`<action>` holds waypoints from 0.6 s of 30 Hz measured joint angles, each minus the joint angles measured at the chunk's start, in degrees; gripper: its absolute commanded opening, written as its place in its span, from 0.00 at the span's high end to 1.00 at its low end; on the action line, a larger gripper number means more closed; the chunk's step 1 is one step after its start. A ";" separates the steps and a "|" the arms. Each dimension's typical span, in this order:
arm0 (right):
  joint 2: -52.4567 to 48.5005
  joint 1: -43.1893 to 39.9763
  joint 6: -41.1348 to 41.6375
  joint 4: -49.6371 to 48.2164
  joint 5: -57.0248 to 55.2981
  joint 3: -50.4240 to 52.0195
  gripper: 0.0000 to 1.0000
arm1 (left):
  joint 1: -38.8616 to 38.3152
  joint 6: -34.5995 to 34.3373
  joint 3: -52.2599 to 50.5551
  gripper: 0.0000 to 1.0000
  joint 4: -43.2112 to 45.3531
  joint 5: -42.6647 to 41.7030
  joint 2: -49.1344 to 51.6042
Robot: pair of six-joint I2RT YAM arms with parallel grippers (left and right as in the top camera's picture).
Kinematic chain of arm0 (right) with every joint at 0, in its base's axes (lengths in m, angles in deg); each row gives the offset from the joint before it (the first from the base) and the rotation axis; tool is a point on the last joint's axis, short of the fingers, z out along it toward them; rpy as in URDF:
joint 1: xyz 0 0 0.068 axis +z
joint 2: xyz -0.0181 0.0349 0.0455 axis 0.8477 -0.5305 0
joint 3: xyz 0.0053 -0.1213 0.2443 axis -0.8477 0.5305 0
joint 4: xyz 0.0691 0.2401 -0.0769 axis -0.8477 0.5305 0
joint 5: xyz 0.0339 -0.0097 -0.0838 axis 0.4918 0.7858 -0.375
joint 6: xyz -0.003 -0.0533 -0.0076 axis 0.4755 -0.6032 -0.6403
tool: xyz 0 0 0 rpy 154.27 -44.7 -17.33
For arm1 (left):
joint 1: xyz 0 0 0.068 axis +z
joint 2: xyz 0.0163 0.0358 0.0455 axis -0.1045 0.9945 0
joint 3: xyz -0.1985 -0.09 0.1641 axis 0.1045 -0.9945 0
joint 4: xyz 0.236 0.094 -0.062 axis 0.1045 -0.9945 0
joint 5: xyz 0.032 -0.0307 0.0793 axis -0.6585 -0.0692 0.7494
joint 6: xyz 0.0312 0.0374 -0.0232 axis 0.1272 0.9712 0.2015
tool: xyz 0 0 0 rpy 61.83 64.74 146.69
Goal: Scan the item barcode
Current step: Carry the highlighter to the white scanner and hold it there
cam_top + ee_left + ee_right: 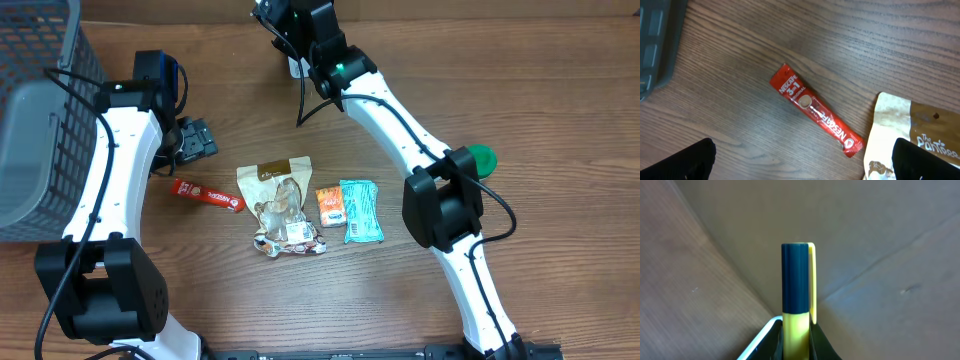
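**Left arm lining up on the sachet, right arm holding the tool**

The wire basket [40, 100] is sitting at the table's left edge. The left gripper [196, 140] is hovering with fingers spread wide above the red coffee sachet [815, 115], which is lying flat just beside the tan snack pouch [283, 205]. The right gripper [797, 335] is pinching a yellow, blue-capped tool [796, 275], probably a marker, at the far side. The pick is still to come. The next move is calling for a descent and a close across the sachet's narrow width.

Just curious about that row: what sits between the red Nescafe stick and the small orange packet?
In the overhead view, a tan-topped snack bag lies between the Nescafe stick and the orange packet.
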 measured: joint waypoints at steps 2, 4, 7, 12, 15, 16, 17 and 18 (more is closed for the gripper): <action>-2.19 -0.26 -0.07 -5.07 -0.90 0.00 0.96 | 0.00 0.00 0.00 0.00 -0.07 -0.02 0.00; -3.82 -0.63 -0.13 -6.73 -1.29 0.00 0.96 | 0.00 0.00 0.00 0.00 -0.07 0.00 0.00; -6.86 -1.68 -0.22 -7.61 -1.84 0.00 0.96 | 0.00 0.00 0.00 0.00 -0.04 -0.02 0.00; -8.52 -2.89 -0.20 -8.81 -2.38 0.00 0.96 | 0.00 0.00 0.00 0.00 -0.07 -0.02 0.00; -8.55 -2.97 -0.22 -8.76 -2.60 0.00 0.96 | 0.00 0.00 0.00 0.00 -0.07 -0.02 0.00; -8.55 -2.99 -0.24 -8.76 -2.67 0.00 0.96 | 0.00 0.00 0.00 0.00 -0.07 -0.02 0.00; -8.55 -2.99 -0.22 -8.79 -2.71 0.00 0.96 | 0.00 0.00 0.00 0.00 -0.07 -0.02 0.00; -8.55 -2.93 -0.20 -8.74 -2.89 0.00 0.96 | 0.00 0.00 0.00 0.00 -0.07 -0.02 0.00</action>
